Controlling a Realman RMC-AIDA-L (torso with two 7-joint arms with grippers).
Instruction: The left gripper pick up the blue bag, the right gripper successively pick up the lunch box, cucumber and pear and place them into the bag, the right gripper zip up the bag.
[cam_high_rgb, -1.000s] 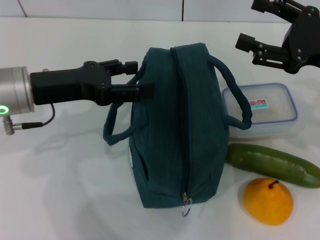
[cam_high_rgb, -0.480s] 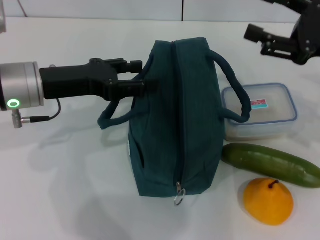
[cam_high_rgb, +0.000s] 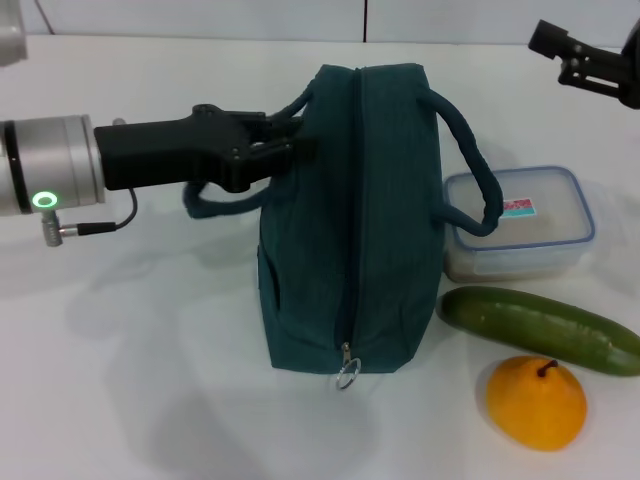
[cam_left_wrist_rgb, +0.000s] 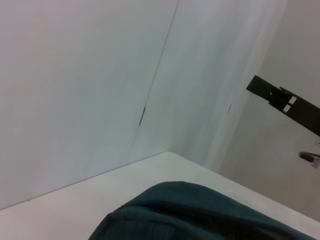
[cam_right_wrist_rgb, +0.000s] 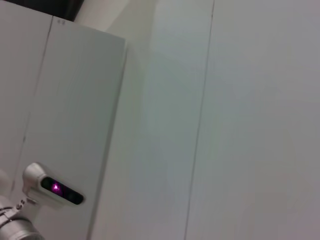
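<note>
The blue bag (cam_high_rgb: 360, 220) stands upright at mid-table, zipper closed along its top, with the ring pull (cam_high_rgb: 346, 375) hanging at its near end. My left gripper (cam_high_rgb: 275, 145) reaches in from the left and is closing on the bag's left handle (cam_high_rgb: 215, 200). The bag's top edge (cam_left_wrist_rgb: 190, 215) shows in the left wrist view. The lunch box (cam_high_rgb: 530, 225) sits right of the bag, under the other handle. In front of it lie the cucumber (cam_high_rgb: 540, 325) and the pear (cam_high_rgb: 535, 400). My right gripper (cam_high_rgb: 590, 62) hangs high at the far right, partly out of view.
The white table (cam_high_rgb: 130, 350) stretches to the left and front of the bag. A white panelled wall runs along the back. The right wrist view shows only wall panels and a small device (cam_right_wrist_rgb: 52, 187) with a purple light.
The left gripper has begun to close on the handle of the bag, shifting it slightly toward the back. The right gripper has risen and drawn back toward the far right corner.
</note>
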